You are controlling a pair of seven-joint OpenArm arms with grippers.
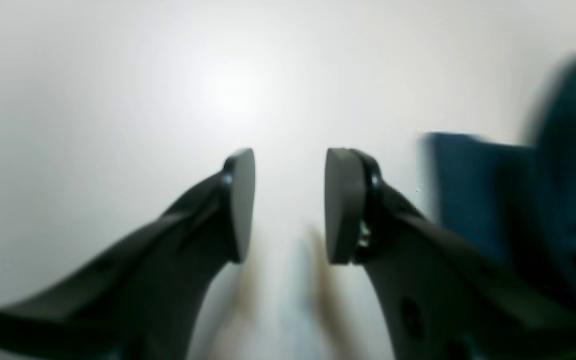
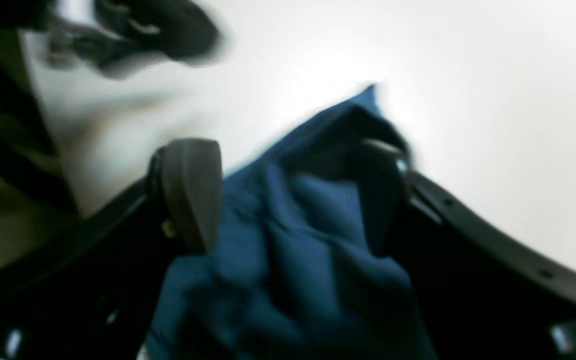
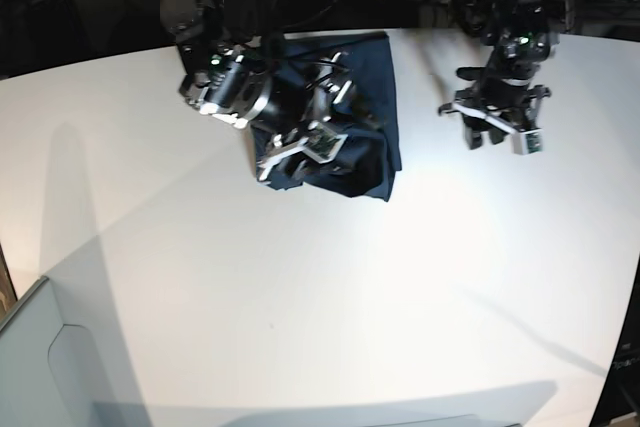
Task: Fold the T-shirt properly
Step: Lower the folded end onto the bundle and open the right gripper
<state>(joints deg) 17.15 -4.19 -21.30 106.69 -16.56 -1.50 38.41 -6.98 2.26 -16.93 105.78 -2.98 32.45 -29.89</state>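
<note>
Right gripper (image 2: pixel 288 195) stands with jaws apart above a bunched fold of the shirt (image 3: pixel 360 127) lying on the table (image 3: pixel 300 297), while the left gripper (image 1: pixel 290 205), part open, holds nothing.

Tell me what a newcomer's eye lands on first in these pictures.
First comes the T-shirt, a rumpled dark blue heap at the far middle of the white table. The right gripper sits right over it, jaws apart with bunched blue cloth below them. The left gripper is open and empty over bare table, beside the shirt.
</note>
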